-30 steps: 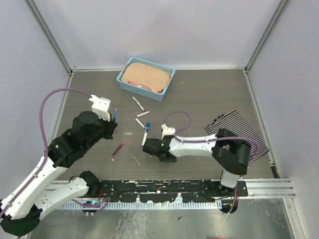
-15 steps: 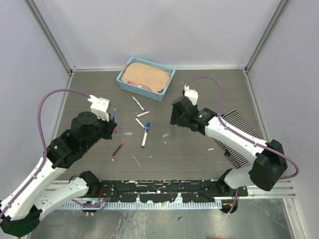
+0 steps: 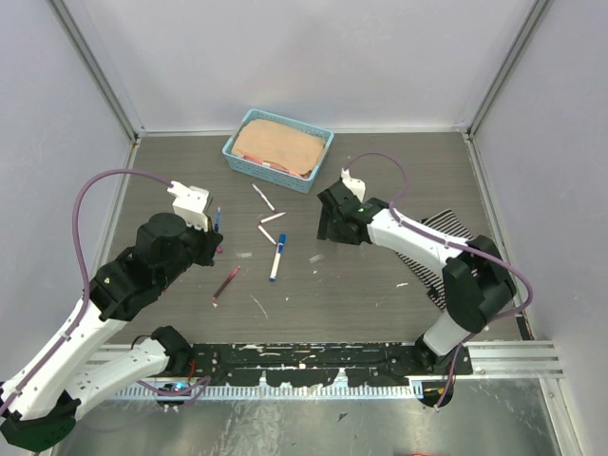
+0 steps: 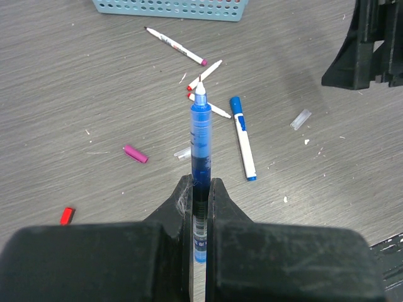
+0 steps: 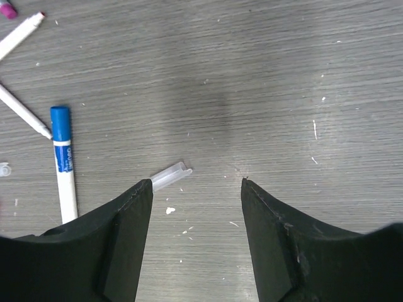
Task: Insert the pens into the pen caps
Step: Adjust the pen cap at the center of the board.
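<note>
Toward the near-left part of the table (image 3: pixel 380 304), a maroon pen (image 3: pixel 226 283) lies slanted on the grey wood-grain top, apart from the other pens. Just beyond it the left gripper (image 4: pixel 200 189) is clamped on a blue pen (image 4: pixel 200 129). Its fingers (image 4: pixel 184 200) press on the lower barrel, and the pale tip points away from the wrist, raised off the table. In the left wrist view a red cap (image 4: pixel 67 216) and a magenta cap (image 4: pixel 135 153) lie loose on the table to the left of the held pen, well apart from each other. Near the middle of the table a blue-capped white pen (image 3: pixel 276 256) lies free, and a clear cap (image 5: pixel 170 175) rests to its right. The right gripper (image 5: pixel 197 182) hangs above this spot with its fingers (image 5: pixel 129 214) spread wide and nothing between them. In the right wrist view the clear cap shows just beside the tip of one finger. Farther on, three thin white pens (image 3: pixel 273 218) lie uncapped and close together, two with red tips and one with a magenta tip. Near the right edge a striped cloth (image 3: pixel 456 228) lies partly under the right arm. At the far edge sits a light blue basket (image 3: pixel 249 167) with something tan filling it.
</note>
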Controlling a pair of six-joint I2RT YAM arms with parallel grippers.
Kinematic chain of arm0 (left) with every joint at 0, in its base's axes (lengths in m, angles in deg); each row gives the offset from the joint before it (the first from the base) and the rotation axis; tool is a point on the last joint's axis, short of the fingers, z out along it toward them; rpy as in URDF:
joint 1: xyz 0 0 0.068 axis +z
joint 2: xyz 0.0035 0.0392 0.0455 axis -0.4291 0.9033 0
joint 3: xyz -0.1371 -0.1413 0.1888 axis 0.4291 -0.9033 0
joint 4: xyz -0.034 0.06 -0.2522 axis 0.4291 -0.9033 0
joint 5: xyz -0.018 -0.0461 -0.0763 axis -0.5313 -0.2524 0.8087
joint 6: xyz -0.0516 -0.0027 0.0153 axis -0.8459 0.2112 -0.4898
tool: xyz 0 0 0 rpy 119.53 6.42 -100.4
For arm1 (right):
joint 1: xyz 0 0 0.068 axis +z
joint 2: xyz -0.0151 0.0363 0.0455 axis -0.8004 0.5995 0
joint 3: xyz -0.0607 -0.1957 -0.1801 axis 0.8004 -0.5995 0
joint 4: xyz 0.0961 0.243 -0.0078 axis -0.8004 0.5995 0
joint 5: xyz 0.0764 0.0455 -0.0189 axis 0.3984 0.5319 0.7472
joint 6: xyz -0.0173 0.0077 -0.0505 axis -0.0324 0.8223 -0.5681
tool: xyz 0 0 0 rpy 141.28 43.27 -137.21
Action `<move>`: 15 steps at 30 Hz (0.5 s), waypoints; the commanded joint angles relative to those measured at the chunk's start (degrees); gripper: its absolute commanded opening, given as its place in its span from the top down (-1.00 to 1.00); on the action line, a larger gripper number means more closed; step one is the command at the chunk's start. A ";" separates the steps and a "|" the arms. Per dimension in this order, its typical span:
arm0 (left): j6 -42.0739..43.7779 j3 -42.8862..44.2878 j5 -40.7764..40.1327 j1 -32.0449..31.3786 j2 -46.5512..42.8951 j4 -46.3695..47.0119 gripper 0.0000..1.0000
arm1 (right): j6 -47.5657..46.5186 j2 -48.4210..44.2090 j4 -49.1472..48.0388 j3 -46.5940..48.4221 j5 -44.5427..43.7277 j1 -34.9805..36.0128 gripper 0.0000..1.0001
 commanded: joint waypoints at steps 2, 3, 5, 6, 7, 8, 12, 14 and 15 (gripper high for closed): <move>0.14 -0.45 -0.28 0.21 0.12 1.26 0.99 | 5.08 5.20 3.72 6.82 -4.74 1.77 -0.29; 0.14 -0.53 -0.22 0.15 0.19 1.34 0.99 | 6.48 5.79 4.84 7.81 -4.65 1.68 -0.29; 0.23 -0.49 -0.21 0.21 0.21 1.42 0.99 | 13.65 5.86 6.31 7.92 -5.88 1.92 -0.30; 0.35 -0.46 -0.21 0.18 0.28 1.58 0.99 | 18.68 5.39 6.27 6.80 -6.77 2.63 -0.29; 0.46 -0.41 -0.21 0.16 0.30 1.61 0.99 | 23.93 5.03 5.67 5.75 -7.83 3.79 -0.29; 0.63 -0.37 -0.29 0.22 0.42 1.61 0.99 | 29.98 4.98 5.03 5.23 -9.20 5.20 -0.29; 0.62 -0.43 -0.03 0.15 0.35 1.48 0.99 | 40.54 9.48 8.31 9.63 -11.52 9.22 -0.38; 0.48 -0.58 0.59 0.14 0.07 1.53 0.99 | 42.69 13.57 12.89 14.21 -11.30 9.95 -0.40; 0.49 -0.62 0.73 0.18 -0.08 1.59 0.99 | 42.62 15.67 15.12 16.48 -10.76 9.99 -0.41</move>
